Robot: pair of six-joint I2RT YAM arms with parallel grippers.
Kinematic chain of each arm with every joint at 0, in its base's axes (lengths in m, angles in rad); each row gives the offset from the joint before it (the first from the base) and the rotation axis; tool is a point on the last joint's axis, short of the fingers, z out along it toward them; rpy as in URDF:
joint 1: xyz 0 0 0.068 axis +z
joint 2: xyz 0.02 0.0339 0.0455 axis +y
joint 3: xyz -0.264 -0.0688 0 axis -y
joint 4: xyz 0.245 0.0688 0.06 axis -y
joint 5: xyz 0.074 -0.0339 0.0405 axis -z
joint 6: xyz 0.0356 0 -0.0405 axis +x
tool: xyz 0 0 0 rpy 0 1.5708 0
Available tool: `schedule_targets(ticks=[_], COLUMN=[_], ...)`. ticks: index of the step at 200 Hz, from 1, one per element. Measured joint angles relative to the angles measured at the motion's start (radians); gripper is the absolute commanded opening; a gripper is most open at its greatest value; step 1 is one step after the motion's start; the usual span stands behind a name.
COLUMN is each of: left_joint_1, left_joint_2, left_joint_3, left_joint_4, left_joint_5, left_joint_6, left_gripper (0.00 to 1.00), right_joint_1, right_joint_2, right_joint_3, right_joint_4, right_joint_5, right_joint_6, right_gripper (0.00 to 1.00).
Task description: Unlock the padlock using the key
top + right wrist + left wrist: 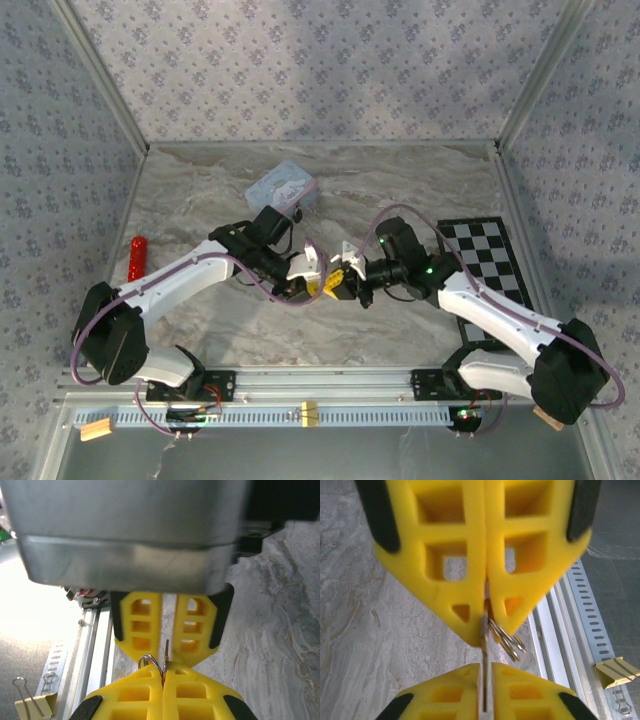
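Marble table (pixel 400 330), flowery blue walls, two arms tip to tip in the middle.
Left gripper (pixel 483 667) slightly open; right gripper (pixel 163 672) squeezed shut, key ring (pixel 507 642) dangling at its tips, thin key (pixel 166 652) pinched between them. Padlock's place hard to tell. Key probably light, stiff and slippy: best pinched flat on its wide head, blade left bare. Padlock probably hard and smooth: best held by its body, hole facing the blade.
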Motion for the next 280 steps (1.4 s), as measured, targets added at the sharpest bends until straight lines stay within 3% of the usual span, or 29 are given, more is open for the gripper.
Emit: schedule_targets(ticks=[32,74,101,145,178,211,280], left_joint_1=[0.029,0.117,0.166,0.237,0.261,0.261,0.225], left_joint_2=[-0.024,-0.153,-0.219,-0.232,-0.171,-0.028,0.202], left_joint_3=[-0.008,-0.095,-0.19,-0.284,-0.279,-0.235,-0.093], left_joint_4=[0.041,0.235,0.454,0.686,0.715,0.706,0.69], left_joint_5=[-0.021,-0.026,-0.067,-0.314,-0.489,-0.583,-0.683], left_joint_6=[-0.027,-0.147,-0.322,-0.695,-0.948,-1.155,-1.316], left_gripper=[0.38,0.38,0.41,0.47,0.46,0.46,0.48], right_joint_1=[-0.039,-0.097,-0.117,-0.12,-0.101,-0.07,-0.09], right_joint_2=[-0.072,-0.188,-0.241,-0.298,-0.362,-0.435,-0.563], right_joint_3=[-0.068,-0.24,-0.358,-0.509,-0.534,-0.547,-0.598], right_joint_4=[0.085,0.302,0.505,0.763,0.825,0.836,0.775], right_joint_5=[0.005,0.055,0.138,0.295,0.394,0.472,0.537], right_joint_6=[0.067,0.227,0.364,0.55,0.616,0.647,0.763], right_gripper=[0.0,0.0,0.0,0.0,0.0,0.0,0.0])
